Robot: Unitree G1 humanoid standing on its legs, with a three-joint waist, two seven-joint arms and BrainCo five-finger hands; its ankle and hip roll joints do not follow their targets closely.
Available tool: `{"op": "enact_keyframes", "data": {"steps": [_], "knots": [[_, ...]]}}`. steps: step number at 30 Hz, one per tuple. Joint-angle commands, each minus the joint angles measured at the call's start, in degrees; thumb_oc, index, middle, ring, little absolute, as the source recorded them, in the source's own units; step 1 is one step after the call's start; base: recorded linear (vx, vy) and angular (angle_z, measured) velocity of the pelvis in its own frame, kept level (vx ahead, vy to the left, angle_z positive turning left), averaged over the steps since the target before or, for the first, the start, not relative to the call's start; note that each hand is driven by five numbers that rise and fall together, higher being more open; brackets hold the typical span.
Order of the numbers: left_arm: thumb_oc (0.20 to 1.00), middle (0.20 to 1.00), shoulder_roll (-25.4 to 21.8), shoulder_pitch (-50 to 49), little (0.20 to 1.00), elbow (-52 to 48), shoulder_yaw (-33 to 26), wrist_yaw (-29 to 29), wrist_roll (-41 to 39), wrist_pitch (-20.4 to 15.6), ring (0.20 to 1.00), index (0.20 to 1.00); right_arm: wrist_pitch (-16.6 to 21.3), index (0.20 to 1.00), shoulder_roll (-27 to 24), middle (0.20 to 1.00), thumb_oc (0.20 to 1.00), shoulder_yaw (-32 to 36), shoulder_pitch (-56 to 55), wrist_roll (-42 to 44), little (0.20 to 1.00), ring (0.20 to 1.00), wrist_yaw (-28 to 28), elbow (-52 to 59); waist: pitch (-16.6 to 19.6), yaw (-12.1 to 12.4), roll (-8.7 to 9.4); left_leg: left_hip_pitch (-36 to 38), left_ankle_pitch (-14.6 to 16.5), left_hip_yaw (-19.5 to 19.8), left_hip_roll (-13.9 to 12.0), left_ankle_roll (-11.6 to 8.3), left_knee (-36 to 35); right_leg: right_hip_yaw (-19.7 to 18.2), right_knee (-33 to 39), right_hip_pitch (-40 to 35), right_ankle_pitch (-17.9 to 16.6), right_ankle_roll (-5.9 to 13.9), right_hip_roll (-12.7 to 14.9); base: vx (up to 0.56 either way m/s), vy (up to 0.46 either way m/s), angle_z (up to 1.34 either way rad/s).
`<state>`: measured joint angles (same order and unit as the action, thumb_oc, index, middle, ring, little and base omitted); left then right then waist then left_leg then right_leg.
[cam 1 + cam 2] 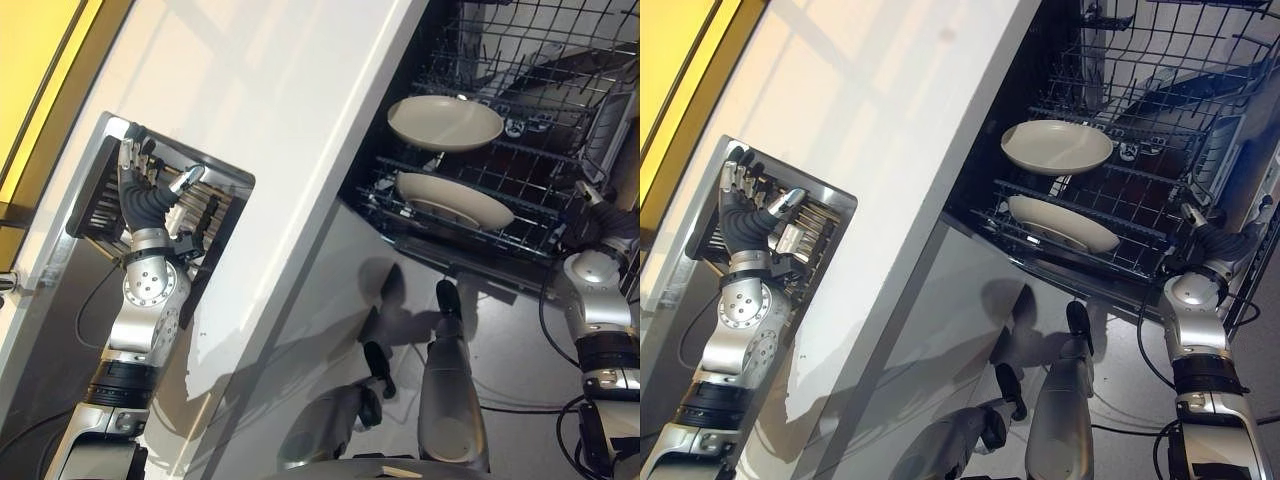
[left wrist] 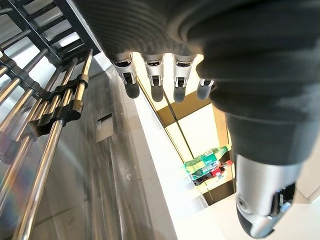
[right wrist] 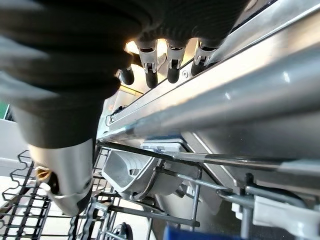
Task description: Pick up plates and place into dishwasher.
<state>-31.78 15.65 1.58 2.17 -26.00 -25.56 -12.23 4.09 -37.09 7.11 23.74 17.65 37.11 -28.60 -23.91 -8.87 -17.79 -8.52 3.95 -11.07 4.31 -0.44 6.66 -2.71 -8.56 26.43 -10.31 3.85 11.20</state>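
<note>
2 cream plates (image 1: pixel 445 122) (image 1: pixel 455 200) lying tilted in dishwasher (image 1: pixel 560 140) lower rack, well apart.

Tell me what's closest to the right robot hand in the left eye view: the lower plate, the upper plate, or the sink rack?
From the right robot hand:
1. Lower plate, front of the dishwasher rack.
2. Upper plate, deeper in the rack.
3. Sink rack, far across the counter, by the left robot hand.

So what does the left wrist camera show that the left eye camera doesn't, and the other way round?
The left wrist view alone shows bottles with green and red labels past the left hand, whose fingers hang straight. The left eye view alone shows two plates, upper plate and lower plate, in the dishwasher rack, with the right hand at the rack's edge. Both show the left hand over the metal drying rack set in the white counter.
</note>
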Motion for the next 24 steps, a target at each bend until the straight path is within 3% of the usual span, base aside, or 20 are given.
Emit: {"op": "enact_keyframes", "data": {"steps": [1,3,6,9,11,14,17,21,23,24], "knots": [[1.0,1.0,0.7,0.5,1.0,-3.0,-2.4,-1.8,0.8,-2.3,1.0,1.0,5.5,1.0,1.2,1.0,1.0,-7.5,4.1,1.0,1.0,1.0,-14.6,5.3,-3.7,1.6,-2.37,-8.6,-0.3,4.1,0.4,-1.97,10.3,-1.8,-9.3,-2.6,12.1,1.74,4.3,0.04,0.056,-0.02],[1.0,1.0,0.8,0.8,1.0,-2.7,-2.0,-2.4,1.1,-2.3,1.0,1.0,8.0,1.0,1.5,1.0,1.0,-8.9,4.2,0.0,1.0,1.0,-16.4,6.4,-3.8,1.7,-2.38,-8.9,-0.4,4.0,0.4,-1.87,10.2,-1.7,-9.4,-2.2,12.0,1.75,4.5,0.02,0.045,-0.02],[1.0,1.0,1.0,0.5,1.0,-1.9,-1.8,-2.6,1.2,-3.1,1.0,1.0,9.1,1.0,1.7,1.0,1.0,-9.6,3.6,-5.7,1.0,1.0,-10.1,7.7,-3.7,1.9,-2.39,-9.1,-0.5,4.0,0.6,-1.8,10.1,-1.4,-9.8,-1.9,12.1,1.79,4.6,0.03,0.049,-0.01],[1.0,1.0,1.3,-0.7,1.0,-2.0,-2.3,-3.0,1.3,-3.8,1.0,1.0,5.4,1.0,0.6,1.0,1.0,-8.2,2.2,-14.7,1.0,1.0,1.6,9.9,-3.8,1.8,-2.42,-9.1,-0.5,4.0,0.6,-1.63,9.8,-1.4,-9.8,-1.8,12.1,1.99,4.6,0.03,0.057,0.0],[1.0,1.0,1.7,-2.3,1.0,-2.1,-2.9,-2.9,1.2,-4.7,1.0,1.0,-0.3,1.0,-0.5,1.0,1.0,-5.5,0.2,-20.3,1.0,1.0,10.2,12.0,-3.8,1.4,-2.42,-9.0,-0.1,4.1,0.7,-1.5,10.0,-1.4,-10.3,-1.7,12.7,2.2,4.6,0.04,0.058,0.07],[1.0,1.0,2.3,-4.6,1.0,-3.5,-3.9,-2.3,1.2,-5.0,1.0,1.0,-6.4,1.0,-2.1,1.0,1.0,-1.8,-2.4,-28.6,1.0,1.0,16.8,14.1,-3.7,1.3,-2.35,-9.4,-0.2,4.0,0.6,-1.3,10.0,-1.7,-9.9,-1.4,12.0,2.43,4.5,0.04,0.037,0.18],[1.0,1.0,2.5,-5.8,1.0,-4.6,-4.5,-1.4,0.9,-4.6,1.0,1.0,-9.6,1.0,-3.2,1.0,1.0,-0.2,-3.2,-31.5,1.0,1.0,16.0,16.7,-3.5,1.4,-2.2,-9.6,0.0,4.2,0.7,-1.22,10.4,-2.0,-10.1,-1.3,12.0,2.59,4.5,0.04,0.02,0.05],[1.0,1.0,3.1,-6.2,1.0,-5.2,-4.5,-0.7,1.1,-4.3,1.0,1.0,-9.1,1.0,-2.5,1.0,1.0,-0.7,-2.7,-24.8,1.0,1.0,12.3,15.9,-3.5,1.8,-2.22,-9.9,0.1,4.4,0.9,-1.31,10.9,-2.1,-10.3,-1.2,12.1,2.49,4.5,0.03,0.012,0.02],[1.0,1.0,3.6,-6.8,1.0,-5.2,-4.5,-0.3,1.5,-4.7,1.0,1.0,-6.5,1.0,-1.2,1.0,1.0,-0.9,-3.2,-15.1,1.0,1.0,8.5,14.6,-3.6,2.0,-2.39,-10.0,0.1,4.5,0.9,-1.35,11.0,-2.1,-10.5,-1.0,12.2,2.35,4.6,0.0,0.0,0.0],[1.0,1.0,3.7,-6.9,1.0,-5.2,-4.4,-0.2,1.5,-4.9,1.0,1.0,-5.8,1.0,-0.6,1.0,1.0,-1.0,-3.4,-14.2,1.0,1.0,7.9,13.9,-3.6,2.1,-2.51,-10.1,0.1,4.6,0.9,-1.38,11.0,-2.1,-10.6,-1.0,12.3,2.32,4.7,0.0,0.0,0.0]]}}
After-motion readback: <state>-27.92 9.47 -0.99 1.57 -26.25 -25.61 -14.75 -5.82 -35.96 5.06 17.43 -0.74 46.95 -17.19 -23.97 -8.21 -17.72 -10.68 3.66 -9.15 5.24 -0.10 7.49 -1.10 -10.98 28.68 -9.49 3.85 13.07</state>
